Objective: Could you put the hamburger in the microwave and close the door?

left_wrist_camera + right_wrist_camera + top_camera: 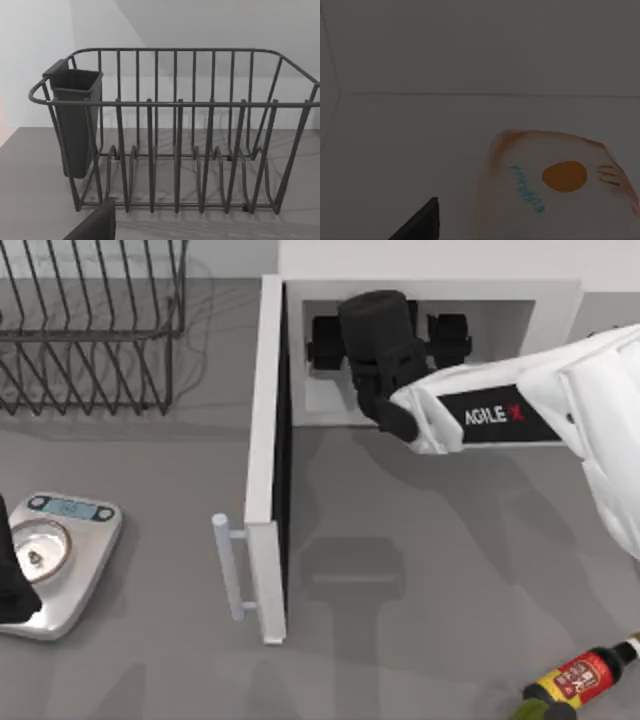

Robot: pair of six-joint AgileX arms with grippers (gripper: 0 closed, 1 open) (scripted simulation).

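The white microwave (560, 302) stands at the back with its door (266, 440) swung wide open toward the front, bar handle (228, 565) facing left. My right arm reaches into the cavity, and my right gripper (388, 340) sits inside it, open. In the dim right wrist view the hamburger (560, 185), pale with an orange rim and an orange spot, rests on the cavity floor, and one dark fingertip (420, 222) stands apart from it. In the top view the hamburger is hidden under the gripper. My left gripper (12, 570) is parked at the left edge, over the scale.
A dark wire dish rack (90, 330) stands at the back left, and the left wrist view shows it (175, 140) with a cutlery cup (75, 120). A kitchen scale (70, 550) lies at the left. A red-labelled bottle (580, 680) lies at the front right.
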